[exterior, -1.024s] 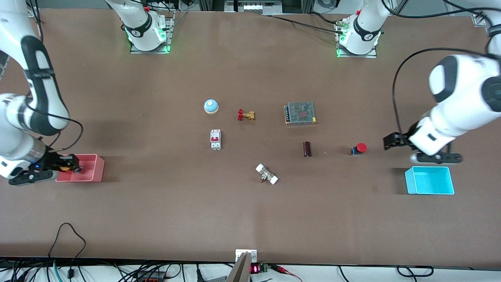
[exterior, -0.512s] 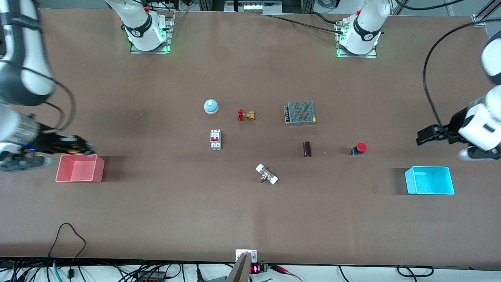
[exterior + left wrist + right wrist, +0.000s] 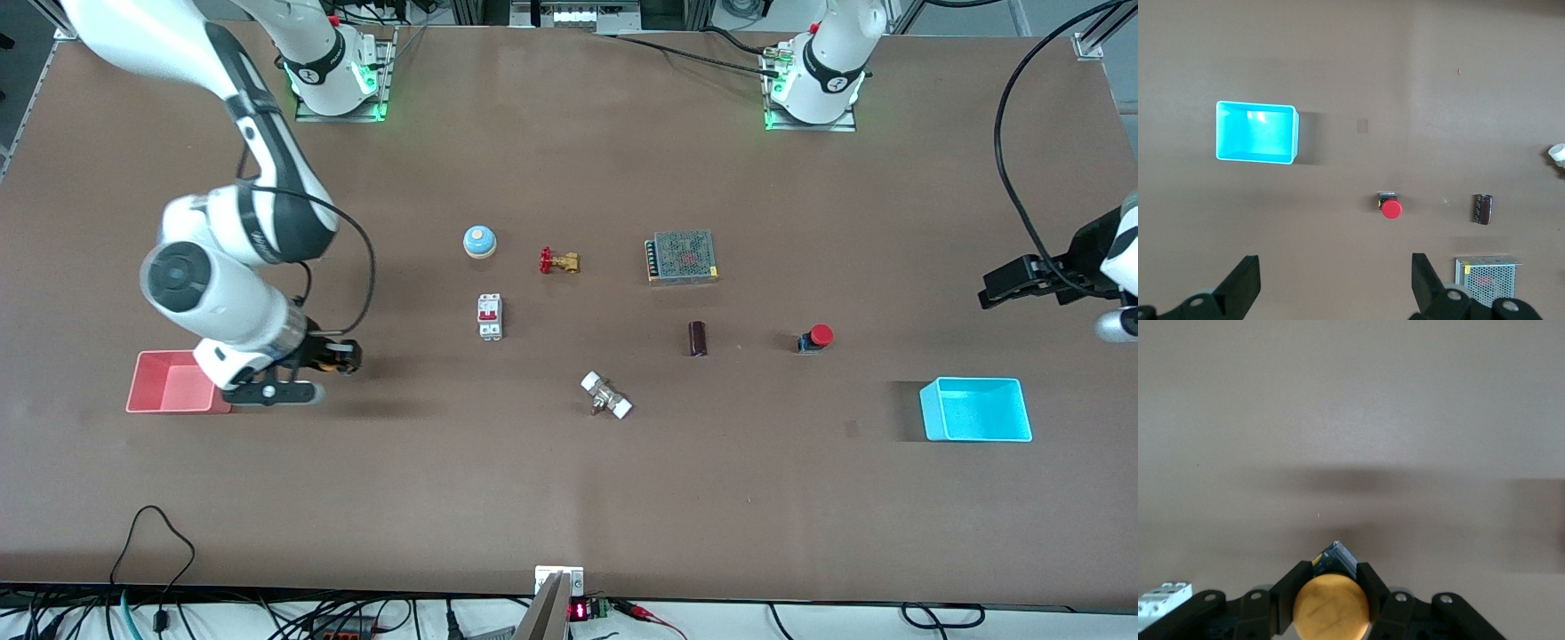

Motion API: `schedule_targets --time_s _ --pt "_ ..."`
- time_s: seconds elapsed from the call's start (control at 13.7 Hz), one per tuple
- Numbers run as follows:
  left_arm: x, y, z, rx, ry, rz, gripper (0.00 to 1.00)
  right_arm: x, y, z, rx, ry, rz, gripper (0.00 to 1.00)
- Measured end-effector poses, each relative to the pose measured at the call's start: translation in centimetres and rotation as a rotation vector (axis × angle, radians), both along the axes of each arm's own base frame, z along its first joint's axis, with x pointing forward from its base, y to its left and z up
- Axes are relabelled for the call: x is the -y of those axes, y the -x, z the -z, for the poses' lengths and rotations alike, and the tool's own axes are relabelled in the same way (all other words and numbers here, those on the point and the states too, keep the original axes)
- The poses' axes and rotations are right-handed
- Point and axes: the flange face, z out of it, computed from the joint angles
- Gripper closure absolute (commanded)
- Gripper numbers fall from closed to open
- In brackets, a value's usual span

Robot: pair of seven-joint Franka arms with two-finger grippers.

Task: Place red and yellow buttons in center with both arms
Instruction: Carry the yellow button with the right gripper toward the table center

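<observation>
moved: since half a second ago the right gripper [image 3: 342, 356] has swung off the pink bin [image 3: 164, 382] toward the middle, and the left gripper [image 3: 996, 289] has pulled farther to the frame's right edge.
yellow button [image 3: 1331, 605]: pinched between the right gripper's fingers [image 3: 1286, 599], carried in the air over bare tabletop [image 3: 444, 462], left of centre in the front view.
red button [image 3: 816, 337]: sitting on the table right of centre, alone; in the left wrist view it shows at [image 3: 1390, 207], free of any gripper.
left gripper: jaws spread wide, holding nothing, over the table at the right edge, above the cyan bin [image 3: 975, 409] in the frame.
neighbours: dark cylinder [image 3: 698, 338] just left of the red button; power supply [image 3: 682, 257] above that.
centre cluster: white fitting [image 3: 605, 396], breaker [image 3: 490, 316], blue bell [image 3: 479, 241], brass valve [image 3: 558, 261].
</observation>
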Motion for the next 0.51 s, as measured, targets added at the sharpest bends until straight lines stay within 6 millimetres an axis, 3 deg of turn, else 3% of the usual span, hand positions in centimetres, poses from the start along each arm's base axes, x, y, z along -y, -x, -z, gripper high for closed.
schedule_targets --time_s 0.29,0.51 --pt "0.2 -0.1 1.1 -0.008 0.001 0.003 0.0 -0.9 0.5 4.8 0.03 0.06 -0.009 0.72" --pt "-1.2 0.6 -0.5 0.012 0.02 -0.025 0.0 -1.9 0.7 6.1 0.048 0.059 -0.02 0.72"
